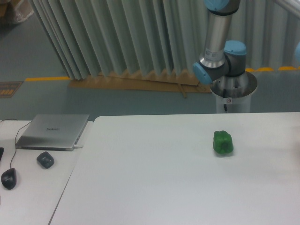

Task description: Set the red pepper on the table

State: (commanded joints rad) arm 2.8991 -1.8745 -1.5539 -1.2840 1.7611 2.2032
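Gripper out of frame, so can't tell its opening or whether it holds anything. Only the arm (pixel 219 42) shows: base column on its pedestal behind the table's far edge, upper link running up out of the top of the picture, plus a sliver of blue joint at the right edge.

Red pepper not visible anywhere in view.

Table (pixel 154 187) is white, rounded corner at far left. On it: green pepper (pixel 223 142), right of centre, sitting alone, well apart from everything else.

Desk (pixel 33 187) butts against the table's left side. On it: closed laptop (pixel 53 131) near the far edge, a dark rounded object (pixel 45 160) just in front of it, a mouse (pixel 9 178) further left with a cable running back past the laptop.

Behind: grey pleated curtain (pixel 117 37), a brown strip along its foot, yellow floor line (pixel 47 78), teal floor.
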